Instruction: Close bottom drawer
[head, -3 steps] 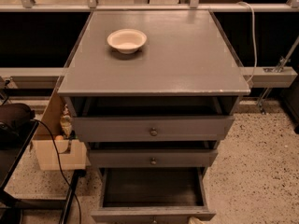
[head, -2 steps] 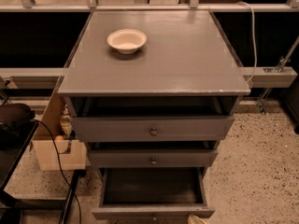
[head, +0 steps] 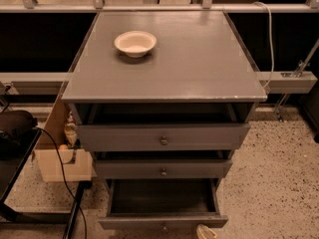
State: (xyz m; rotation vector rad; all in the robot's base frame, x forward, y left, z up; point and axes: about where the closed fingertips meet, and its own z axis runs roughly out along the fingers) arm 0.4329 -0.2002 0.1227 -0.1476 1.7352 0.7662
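Note:
The grey cabinet [head: 164,59] has three drawers, all pulled out by different amounts. The bottom drawer [head: 163,221] is pulled out the farthest, and its dark grey tray [head: 162,195] lies open to view. Its small round knob [head: 163,227] is at the lower edge of the camera view. A pale tip of my gripper [head: 206,231] shows at the bottom edge, just in front of the drawer front's right end. The rest of the gripper is out of view.
A white bowl [head: 135,43] sits on the cabinet top. A cardboard box [head: 60,158] and a black cable [head: 59,166] lie left of the cabinet, beside a dark stand [head: 15,133]. A white cable [head: 270,34] hangs at the right. Speckled floor [head: 279,183] lies to the right.
The pale gripper tip at the bottom edge has come slightly further into view. The bottom drawer has moved slightly inward.

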